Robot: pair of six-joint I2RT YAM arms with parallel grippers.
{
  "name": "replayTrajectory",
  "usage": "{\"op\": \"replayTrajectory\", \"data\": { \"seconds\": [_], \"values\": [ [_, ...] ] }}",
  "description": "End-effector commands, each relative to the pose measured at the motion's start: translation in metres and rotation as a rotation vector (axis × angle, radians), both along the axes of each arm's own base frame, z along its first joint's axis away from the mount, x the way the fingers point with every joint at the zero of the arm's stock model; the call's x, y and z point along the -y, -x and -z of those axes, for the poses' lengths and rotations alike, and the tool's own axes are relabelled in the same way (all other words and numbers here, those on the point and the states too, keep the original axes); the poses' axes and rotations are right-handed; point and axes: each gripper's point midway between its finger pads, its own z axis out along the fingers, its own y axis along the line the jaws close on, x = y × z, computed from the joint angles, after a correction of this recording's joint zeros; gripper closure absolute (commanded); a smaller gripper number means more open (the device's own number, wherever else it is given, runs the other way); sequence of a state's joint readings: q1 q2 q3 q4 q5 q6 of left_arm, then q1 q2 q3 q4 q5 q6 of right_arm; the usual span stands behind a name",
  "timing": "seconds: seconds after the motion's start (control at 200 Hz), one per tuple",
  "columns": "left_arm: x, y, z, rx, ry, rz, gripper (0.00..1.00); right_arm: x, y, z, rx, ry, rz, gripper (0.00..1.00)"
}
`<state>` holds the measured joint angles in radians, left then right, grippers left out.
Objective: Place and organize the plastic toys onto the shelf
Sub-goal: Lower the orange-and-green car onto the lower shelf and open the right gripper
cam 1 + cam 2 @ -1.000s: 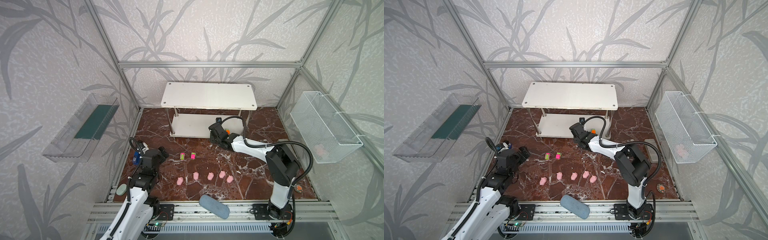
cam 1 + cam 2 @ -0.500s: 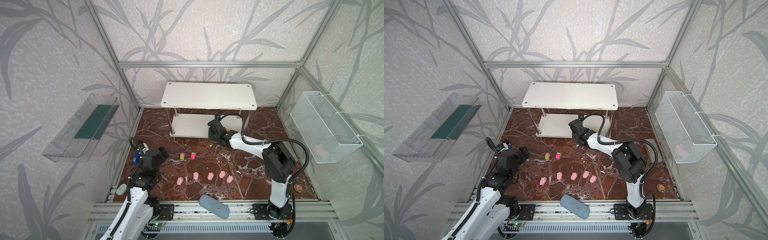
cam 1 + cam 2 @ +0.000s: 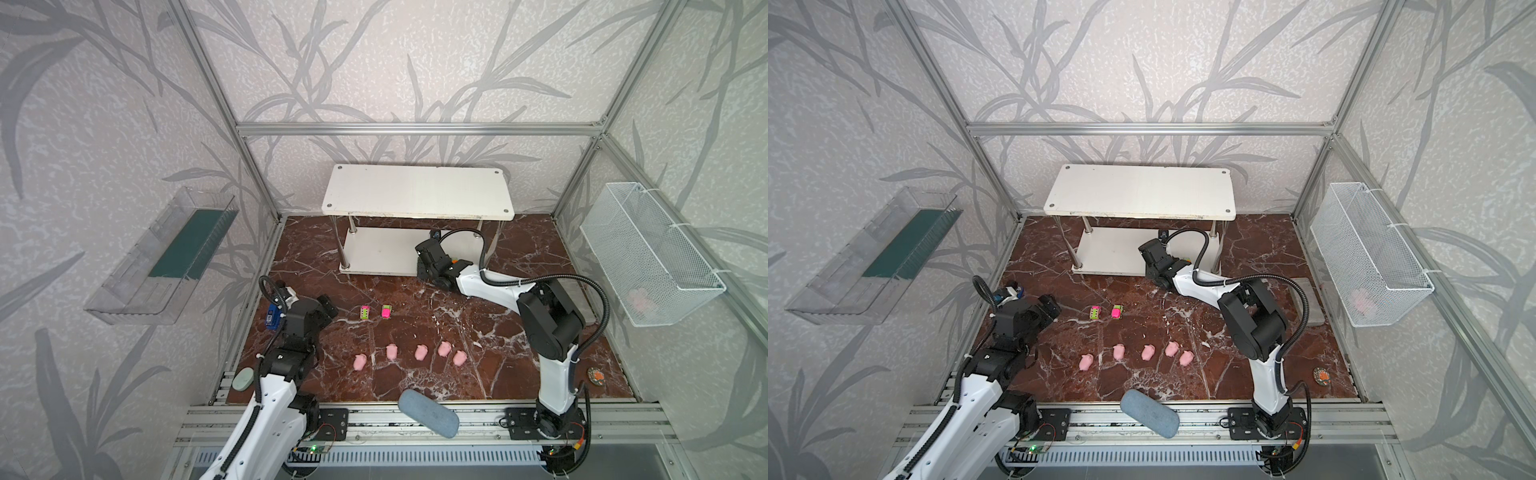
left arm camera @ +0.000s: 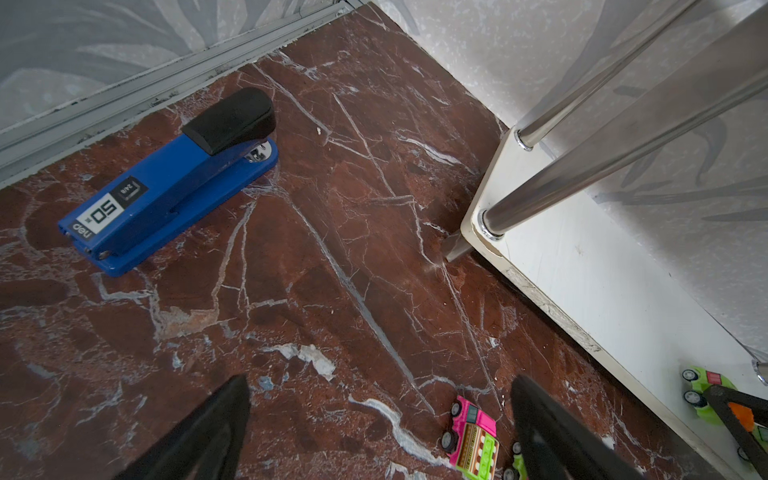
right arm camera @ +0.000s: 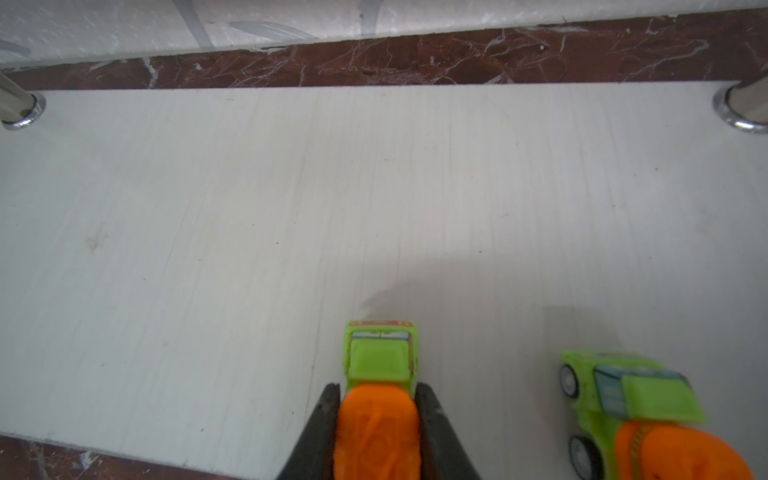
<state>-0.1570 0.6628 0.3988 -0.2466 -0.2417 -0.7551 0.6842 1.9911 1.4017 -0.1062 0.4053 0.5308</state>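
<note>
The white two-tier shelf (image 3: 417, 189) stands at the back. My right gripper (image 5: 377, 390) reaches over its lower board (image 5: 291, 208), shut on an orange-and-green toy car (image 5: 380, 357). A second orange-and-green car (image 5: 631, 399) stands on the board beside it. Two pink-and-green cars (image 3: 364, 312) (image 3: 387, 311) sit on the marble floor, and several pink pigs (image 3: 421, 353) lie in a row nearer the front. My left gripper (image 4: 380, 386) hangs open and empty above the floor, just left of a pink-and-green car (image 4: 473, 436).
A blue stapler (image 4: 166, 191) lies by the left rail. A grey-blue pouch (image 3: 428, 412) overhangs the front edge. A clear wall tray (image 3: 162, 257) hangs on the left and a wire basket (image 3: 648, 253) on the right. Chrome posts (image 4: 623, 145) stand at the shelf corners.
My right gripper has pushed a little farther in over the lower board with the car in it. The left arm has not moved.
</note>
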Motion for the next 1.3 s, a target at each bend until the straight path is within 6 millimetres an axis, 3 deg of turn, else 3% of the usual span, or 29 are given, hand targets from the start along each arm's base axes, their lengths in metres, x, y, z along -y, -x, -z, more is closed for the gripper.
{"op": "replayTrajectory", "data": {
  "seconds": [0.0, 0.27, 0.56, 1.13, 1.18, 1.2, 1.295],
  "values": [
    [-0.001, 0.001, 0.001, 0.003, 0.005, -0.013, 0.04, 0.000, -0.007, 0.001, -0.005, -0.004, 0.015, 0.74],
    [-0.001, 0.000, 0.003, 0.001, 0.007, -0.012, 0.04, 0.002, -0.006, 0.002, -0.004, 0.003, 0.013, 0.61],
    [-0.001, 0.000, 0.002, 0.002, 0.007, -0.013, 0.04, 0.003, -0.001, -0.013, 0.029, -0.042, 0.003, 0.52],
    [0.007, 0.003, -0.004, -0.024, 0.004, 0.043, 0.04, 0.012, 0.044, -0.048, 0.127, -0.146, -0.035, 0.47],
    [0.007, 0.004, -0.005, -0.021, 0.004, 0.046, 0.04, 0.012, 0.047, -0.042, 0.119, -0.141, -0.040, 0.47],
    [0.008, 0.005, -0.005, -0.023, 0.004, 0.050, 0.04, 0.013, 0.050, -0.055, 0.141, -0.159, -0.043, 0.47],
    [0.013, 0.006, -0.008, -0.030, 0.014, 0.077, 0.04, 0.012, 0.062, -0.057, 0.148, -0.184, -0.065, 0.47]
  ]
}}
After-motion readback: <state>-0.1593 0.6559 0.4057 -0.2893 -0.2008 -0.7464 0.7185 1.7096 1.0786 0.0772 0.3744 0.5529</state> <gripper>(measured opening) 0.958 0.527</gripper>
